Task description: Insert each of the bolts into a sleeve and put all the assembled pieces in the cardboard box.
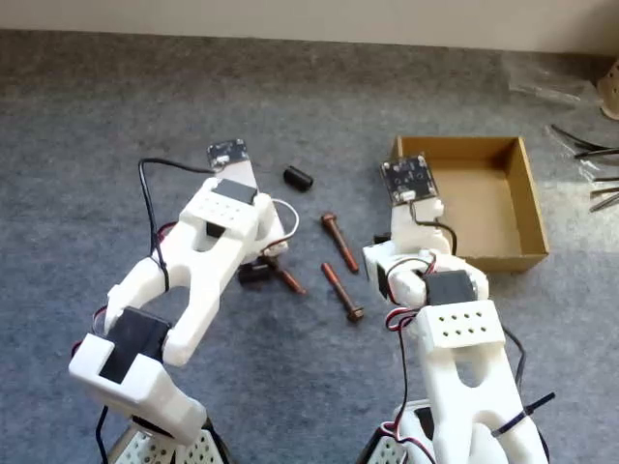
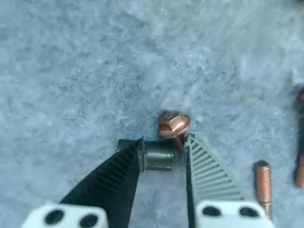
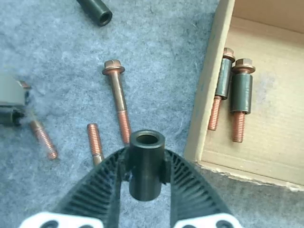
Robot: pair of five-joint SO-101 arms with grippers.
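Note:
My left gripper (image 2: 164, 148) is part open around a short dark sleeve (image 2: 159, 156) low over the grey carpet. A copper bolt (image 2: 174, 125) shows its hex head just past the sleeve, against one finger; its threaded end (image 1: 289, 281) pokes out beside the gripper. Whether the bolt sits inside the sleeve I cannot tell. My right gripper (image 3: 146, 159) is shut on a black sleeve (image 3: 146, 166), bore facing the camera, beside the cardboard box (image 3: 213, 95). Two bolt-in-sleeve pieces (image 3: 222, 88) (image 3: 241, 95) lie in the box. Two loose bolts (image 1: 334, 230) (image 1: 342, 291) and a spare sleeve (image 1: 298, 178) lie between the arms.
The cardboard box (image 1: 534, 217) stands at the right, just beyond the right arm. Dark tools (image 1: 590, 174) and a plastic bag lie at the far right edge. Open carpet stretches to the left and back.

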